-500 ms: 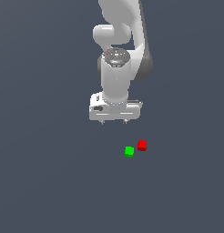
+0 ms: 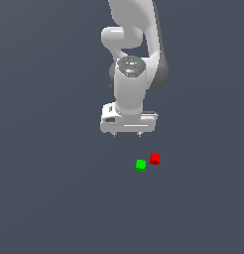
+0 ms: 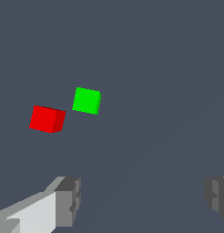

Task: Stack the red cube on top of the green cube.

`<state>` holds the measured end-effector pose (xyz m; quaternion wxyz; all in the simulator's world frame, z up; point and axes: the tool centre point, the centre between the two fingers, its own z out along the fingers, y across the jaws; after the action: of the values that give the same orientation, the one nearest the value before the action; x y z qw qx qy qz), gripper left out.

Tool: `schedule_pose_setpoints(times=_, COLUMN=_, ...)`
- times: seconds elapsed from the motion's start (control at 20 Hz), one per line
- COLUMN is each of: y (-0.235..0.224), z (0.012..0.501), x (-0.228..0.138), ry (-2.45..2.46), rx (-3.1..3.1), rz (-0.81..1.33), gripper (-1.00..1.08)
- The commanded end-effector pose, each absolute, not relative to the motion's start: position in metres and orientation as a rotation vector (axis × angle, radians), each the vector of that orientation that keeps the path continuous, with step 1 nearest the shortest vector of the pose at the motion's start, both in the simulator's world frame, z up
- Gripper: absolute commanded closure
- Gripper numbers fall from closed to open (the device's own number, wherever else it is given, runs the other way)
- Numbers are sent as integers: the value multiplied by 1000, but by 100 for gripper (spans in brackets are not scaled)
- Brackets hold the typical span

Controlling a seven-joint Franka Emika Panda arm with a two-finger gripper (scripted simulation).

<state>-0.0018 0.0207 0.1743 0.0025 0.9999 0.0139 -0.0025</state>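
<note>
Fingers (image 3: 142, 202): spread wide apart, holding nothing.
Red cube (image 2: 154, 158): on the bench (image 2: 49, 188), clear of the fingers.
Green cube (image 2: 140, 165): just beside the red cube, apart.

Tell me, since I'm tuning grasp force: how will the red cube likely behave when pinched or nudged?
The red cube shows flat faces and sharp edges, so it probably stays rigid and slides rather than rolls. It looks tiny beside the open gripper, so likely light. The green cube sits close by, apart; a careless nudge might bump it.
</note>
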Motion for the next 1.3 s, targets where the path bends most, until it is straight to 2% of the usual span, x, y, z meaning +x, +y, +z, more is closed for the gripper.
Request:
schedule_pose_setpoints(times=0.0, y=29, z=168, x=-1, ry=24, rx=3137, rz=-8, gripper=-92)
schedule_pose_setpoints(times=0.8, y=127, z=96, x=20, ry=-229, rx=3132, rz=-2, gripper=-92)
schedule_pose_setpoints(times=1.25, y=156, z=73, x=32, ry=-310, rx=3126, rz=0, gripper=-92)
